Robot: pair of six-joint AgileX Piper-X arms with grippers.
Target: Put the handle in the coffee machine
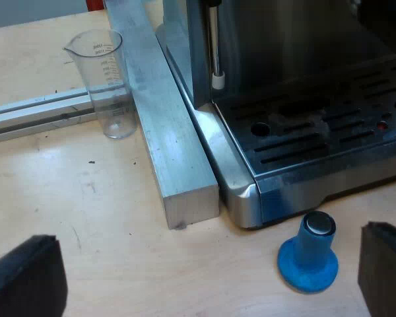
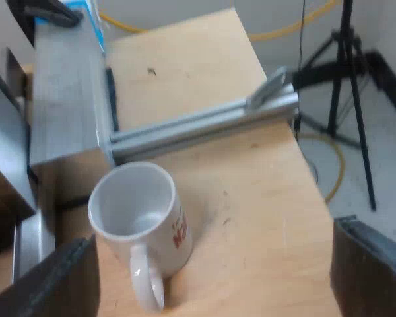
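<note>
While the left hand [image 1: 208, 264] hangs with its fingers spread wide and nothing between them, it faces the front of the espresso machine [image 1: 297, 59] at the drip tray [image 1: 317, 132]. A blue tamper [image 1: 309, 254] stands on the counter [image 1: 99, 198] just before the tray's corner. The right hand [image 2: 211, 264], likewise spread and empty, is beside a white mug [image 2: 142, 218]. Where the handle lies, and along which axis, cannot be told. Judged by the machine's front, the left arm is nearer.
</note>
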